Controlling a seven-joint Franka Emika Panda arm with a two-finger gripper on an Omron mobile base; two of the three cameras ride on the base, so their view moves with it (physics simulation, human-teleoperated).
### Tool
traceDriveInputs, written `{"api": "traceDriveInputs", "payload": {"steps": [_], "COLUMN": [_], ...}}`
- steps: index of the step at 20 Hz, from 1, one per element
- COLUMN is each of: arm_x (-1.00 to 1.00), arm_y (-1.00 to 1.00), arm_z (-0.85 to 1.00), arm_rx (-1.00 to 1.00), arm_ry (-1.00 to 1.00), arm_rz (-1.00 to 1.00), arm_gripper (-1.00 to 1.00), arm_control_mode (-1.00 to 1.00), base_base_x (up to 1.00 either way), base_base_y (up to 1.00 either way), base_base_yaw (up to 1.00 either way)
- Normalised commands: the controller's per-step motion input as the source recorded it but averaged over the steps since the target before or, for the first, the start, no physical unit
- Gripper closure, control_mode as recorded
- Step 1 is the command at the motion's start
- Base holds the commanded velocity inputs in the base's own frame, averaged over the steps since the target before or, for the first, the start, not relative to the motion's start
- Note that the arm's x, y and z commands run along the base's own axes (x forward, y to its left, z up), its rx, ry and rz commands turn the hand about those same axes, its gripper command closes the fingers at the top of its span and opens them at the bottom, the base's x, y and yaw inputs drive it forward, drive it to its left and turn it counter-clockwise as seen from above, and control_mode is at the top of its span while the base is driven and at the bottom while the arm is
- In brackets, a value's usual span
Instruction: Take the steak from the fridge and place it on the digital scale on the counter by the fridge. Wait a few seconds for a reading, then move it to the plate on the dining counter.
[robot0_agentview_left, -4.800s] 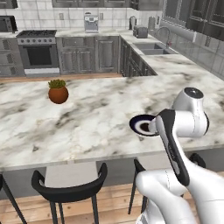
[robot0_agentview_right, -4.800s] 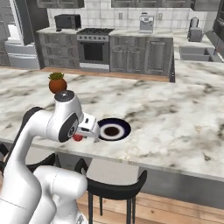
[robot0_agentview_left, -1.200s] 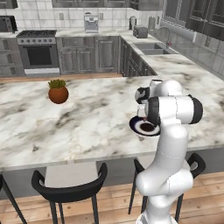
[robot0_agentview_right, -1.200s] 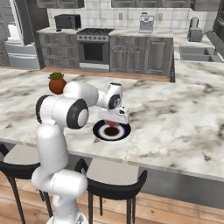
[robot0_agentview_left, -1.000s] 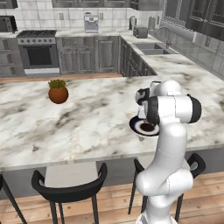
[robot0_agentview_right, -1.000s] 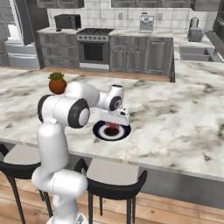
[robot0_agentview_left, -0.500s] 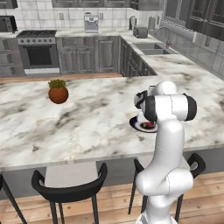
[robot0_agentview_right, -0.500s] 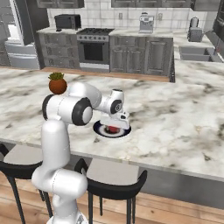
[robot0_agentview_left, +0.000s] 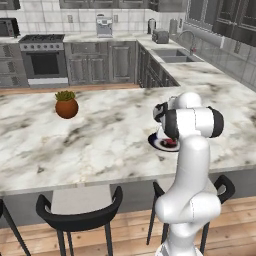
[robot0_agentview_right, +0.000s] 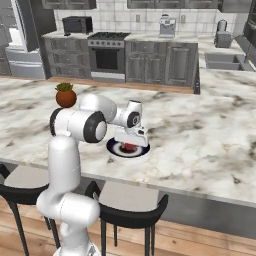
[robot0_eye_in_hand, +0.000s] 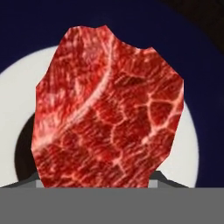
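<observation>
The steak (robot0_eye_in_hand: 109, 109), a bright red marbled lump, sits between my gripper's (robot0_eye_in_hand: 95, 180) fingertips (robot0_eye_in_hand: 159, 178), and the gripper is shut on it. Beneath it lies the plate (robot0_eye_in_hand: 26, 26), with a navy rim, a white ring and a dark centre. From the right base view the steak (robot0_agentview_right: 130, 147) hangs low over the plate (robot0_agentview_right: 115, 148), under the gripper (robot0_agentview_right: 131, 142). I cannot tell whether the meat touches the plate. The plate (robot0_agentview_left: 154, 141) rests on the dining counter (robot0_agentview_left: 100, 140) near its front edge, with the steak (robot0_agentview_left: 171, 143) partly hidden by my arm. The digital scale is out of view.
A potted plant (robot0_agentview_left: 66, 104) in a round brown pot stands on the dining counter to the left of the plate. Black stools (robot0_agentview_right: 127, 215) are tucked under the front edge. Behind are the stove (robot0_agentview_left: 44, 62), the sink (robot0_agentview_left: 175, 55) and what looks like the fridge (robot0_agentview_right: 11, 30).
The arm has reached out from the counter edge over the plate. In the last second the hand stayed almost still with the steak, over the plate.
</observation>
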Motion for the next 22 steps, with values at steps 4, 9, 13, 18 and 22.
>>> {"api": "traceDriveInputs", "payload": {"steps": [4, 9, 13, 18, 22], "arm_x": [0.00, 0.00, -0.06, -0.01, -0.35], "arm_y": [0.00, -0.06, -0.05, 0.00, 0.00], "arm_z": [0.15, 0.17, 0.21, 0.18, 0.52], "arm_rx": [0.00, -0.01, 0.00, 0.00, 0.00], "arm_ry": [0.00, 0.01, 0.00, 0.00, 0.00], "arm_rz": [0.00, -0.02, 0.00, 0.00, 0.00], "arm_gripper": [-1.00, -1.00, -1.00, -1.00, -1.00], "arm_control_mode": [-1.00, -1.00, -1.00, -1.00, -1.00], "base_base_x": [0.00, 0.00, 0.00, 0.00, 0.00], "base_base_y": [0.00, 0.00, 0.00, 0.00, 0.00], "base_base_yaw": [0.00, 0.00, 0.00, 0.00, 0.00]}}
